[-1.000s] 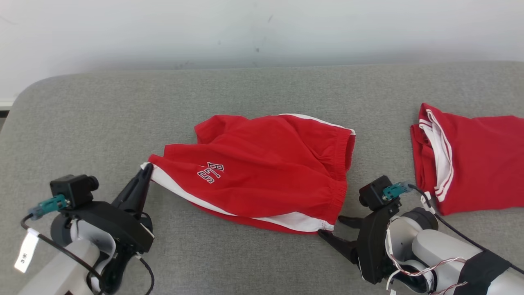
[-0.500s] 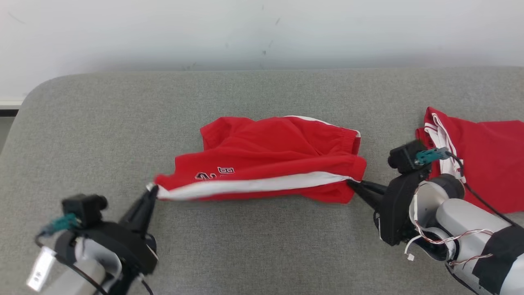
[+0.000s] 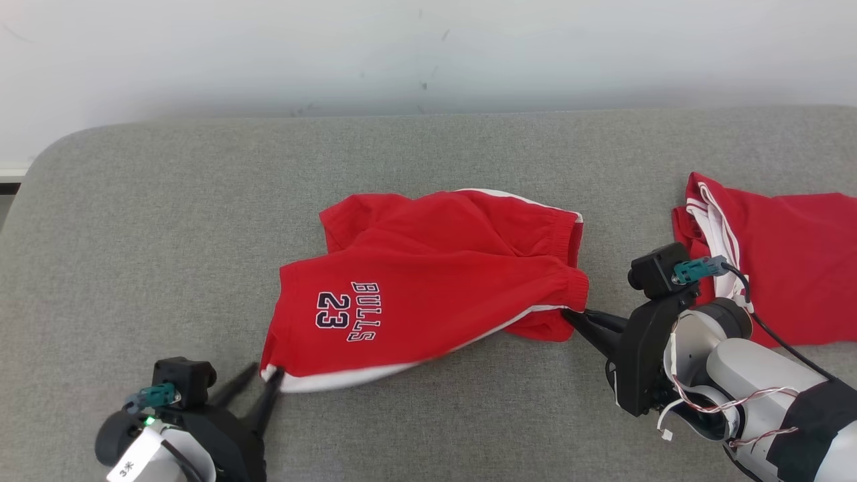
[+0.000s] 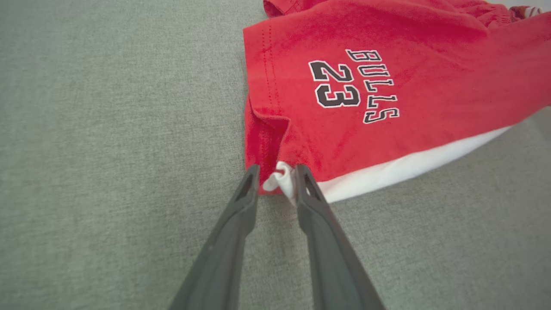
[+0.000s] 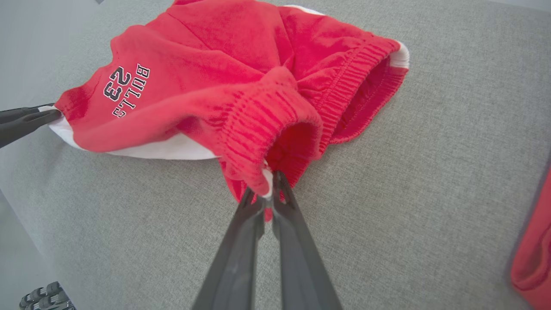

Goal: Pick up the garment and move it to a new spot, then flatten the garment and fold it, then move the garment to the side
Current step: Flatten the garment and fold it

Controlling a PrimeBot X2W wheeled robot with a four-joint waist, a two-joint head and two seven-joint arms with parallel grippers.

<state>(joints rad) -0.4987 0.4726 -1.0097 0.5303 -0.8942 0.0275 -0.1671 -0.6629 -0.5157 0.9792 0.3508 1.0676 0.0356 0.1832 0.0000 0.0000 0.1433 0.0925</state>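
left gripper (image 4: 277,172): just released hem corner, jaws apart | right gripper (image 5: 267,185): now pinching waistband of red cotton white-striped shorts (image 3: 435,294) | print-up, flattening underway

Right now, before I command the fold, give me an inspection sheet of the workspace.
Surface: grey fabric cushion, no stains seen.
Job's things: red shorts, rumpled, "BULLS 23" print facing up, white stripe along the near edge.
Clutter: second red garment with white trim on the right, apart from the shorts.
End effectors: left end effector open, the shorts' corner between its fingers; right end effector shut on the shorts at the waistband.
Cables: black cable off the right wrist, away from the shorts.
Surroundings: pale wall behind; nothing else seen.
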